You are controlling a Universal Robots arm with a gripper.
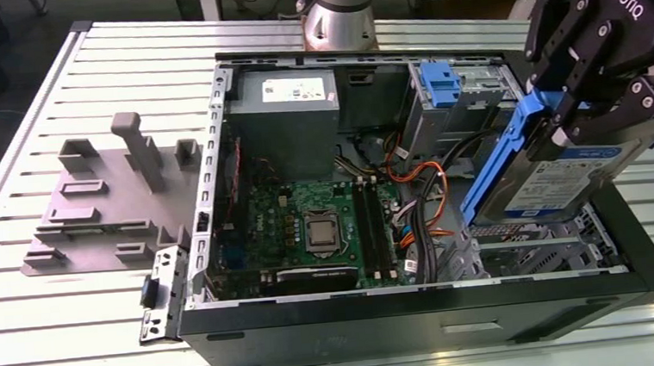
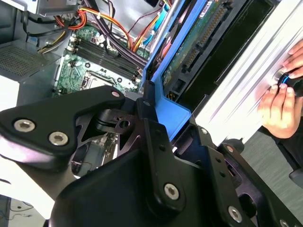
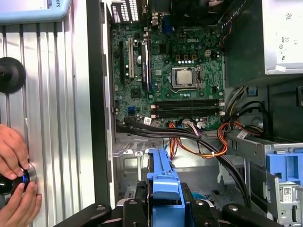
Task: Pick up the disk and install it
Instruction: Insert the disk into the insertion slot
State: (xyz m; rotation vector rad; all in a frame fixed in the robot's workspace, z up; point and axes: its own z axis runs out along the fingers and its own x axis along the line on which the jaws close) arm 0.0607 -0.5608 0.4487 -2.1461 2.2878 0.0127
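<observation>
Disk in gripper (above case)

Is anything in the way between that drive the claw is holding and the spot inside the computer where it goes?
Nothing visible blocks it. The gripper is shut on the disk, which hangs tilted over the open case, above the metal drive cage. Orange and black cables run beside the cage, to the exterior view's left.

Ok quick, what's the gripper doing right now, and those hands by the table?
Gripper: shut on the disk, held over the open computer case.
Person's hands: fingers around a small blue-lit knob.
</observation>
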